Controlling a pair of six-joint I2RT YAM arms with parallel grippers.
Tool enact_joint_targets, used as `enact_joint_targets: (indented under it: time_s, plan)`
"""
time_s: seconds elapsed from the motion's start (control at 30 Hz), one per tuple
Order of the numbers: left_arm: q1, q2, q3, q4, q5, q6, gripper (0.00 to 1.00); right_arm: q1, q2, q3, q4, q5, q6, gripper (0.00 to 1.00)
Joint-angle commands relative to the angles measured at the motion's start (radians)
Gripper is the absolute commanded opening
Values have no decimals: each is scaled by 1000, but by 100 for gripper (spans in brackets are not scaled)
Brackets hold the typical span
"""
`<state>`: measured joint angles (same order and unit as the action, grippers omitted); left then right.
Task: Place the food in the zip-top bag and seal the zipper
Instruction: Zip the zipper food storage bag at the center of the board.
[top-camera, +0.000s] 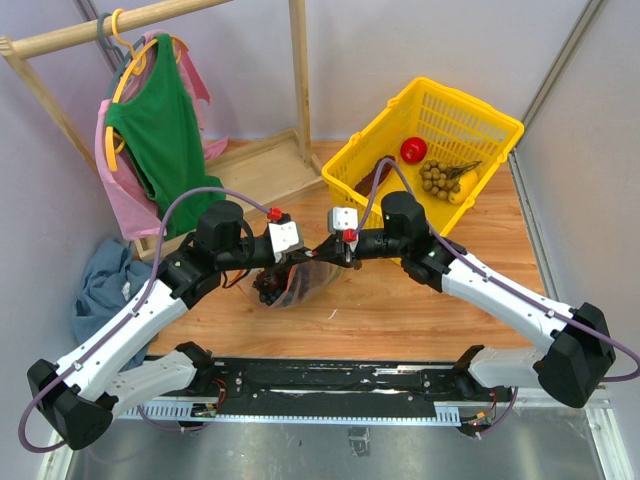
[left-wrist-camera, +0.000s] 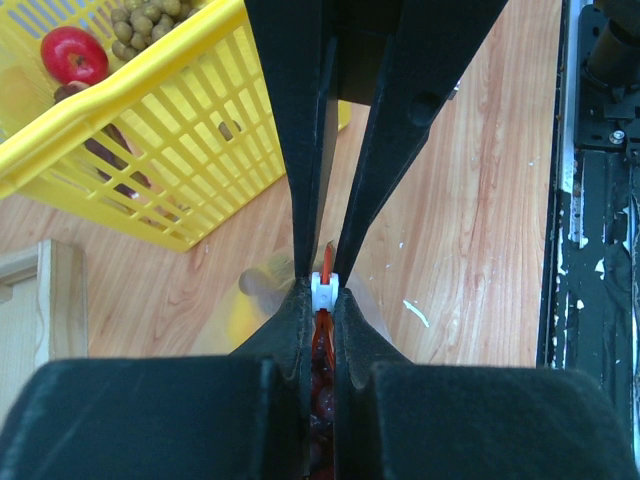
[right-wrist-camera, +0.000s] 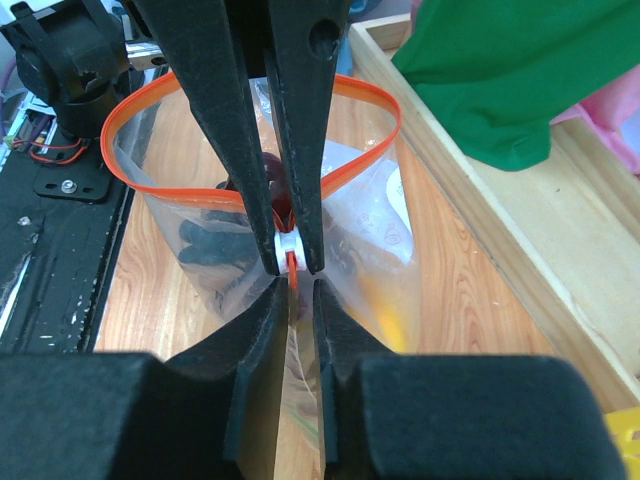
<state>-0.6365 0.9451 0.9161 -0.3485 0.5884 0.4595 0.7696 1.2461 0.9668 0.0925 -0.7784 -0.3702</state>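
Observation:
The clear zip-top bag (top-camera: 290, 285) is held up over the wooden table between my two grippers. In the right wrist view the bag (right-wrist-camera: 390, 230) has its mouth gaping, and the red-orange zipper (right-wrist-camera: 107, 140) forms an open loop. Dark grapes (right-wrist-camera: 210, 240) and a yellow shape (right-wrist-camera: 385, 305) show through the plastic; something red lies behind the fingers. My left gripper (top-camera: 308, 252) (left-wrist-camera: 322, 295) is shut on the zipper's white slider (right-wrist-camera: 290, 245). My right gripper (top-camera: 330, 248) (right-wrist-camera: 300, 285) faces it tip to tip, closing on the bag's edge beside the slider.
A yellow plastic basket (top-camera: 372, 126) (left-wrist-camera: 150, 150) stands at the back right, holding a red round fruit (top-camera: 414, 150) and a brownish bunch (top-camera: 438, 178). A wooden clothes rack with a green garment (top-camera: 155, 130) stands at the back left. A blue cloth (top-camera: 105, 290) lies at the left.

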Motion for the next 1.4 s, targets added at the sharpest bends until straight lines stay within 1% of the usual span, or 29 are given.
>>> enact_joint_targets:
  time_s: [0.0,0.03,0.07,0.23,0.3,0.37,0.43,0.5,0.53,0.6,0.67,0.93,1.0,1.1,1.13,1.2,1.27,1.37]
  plan:
    - [0,-3,11,28,19,-6,0,-21,4,38,-9,-10,-17,2]
    - [0,-5,8,31,13,-10,2,-21,1,35,-7,-9,-15,1]
    - [0,-7,6,37,7,-17,6,-21,-5,32,1,-6,-9,1]
    - [0,-16,-5,67,-12,-43,31,-21,-23,-1,57,17,31,1]
    - [0,-15,-5,72,-9,-48,37,-22,-27,-8,63,18,39,1]
    - [0,-13,-5,80,-6,-55,39,-22,-24,-9,65,20,43,1]
    - [0,-8,-5,86,4,-58,36,-21,-23,-7,67,22,48,1]
    - [0,1,-3,82,7,-58,27,-22,-26,-9,69,26,52,1]
    - [-1,5,-1,74,3,-57,20,-22,-29,-13,75,31,55,1]
    - [0,5,2,55,-11,-49,8,-23,-40,-23,92,59,66,1]
    - [0,-5,1,46,-28,-44,2,-23,-56,-37,114,96,77,1]
    - [0,-34,-3,6,-112,-30,0,-42,-89,-66,153,181,114,0]
    - [0,-38,-6,8,-121,-30,0,-46,-87,-63,142,141,105,1]
    - [0,-26,-1,20,-82,-33,0,-46,-70,-35,109,49,93,1]
    - [0,-17,5,19,-70,-34,0,-46,-63,-29,103,17,86,4]
    - [-1,-2,17,16,-50,-36,0,-43,-52,-20,88,-23,74,16]
    - [0,3,18,21,-37,-38,0,-40,-41,-14,78,-48,64,24]
    - [0,3,18,26,-20,-38,0,-30,-15,1,78,-62,53,29]
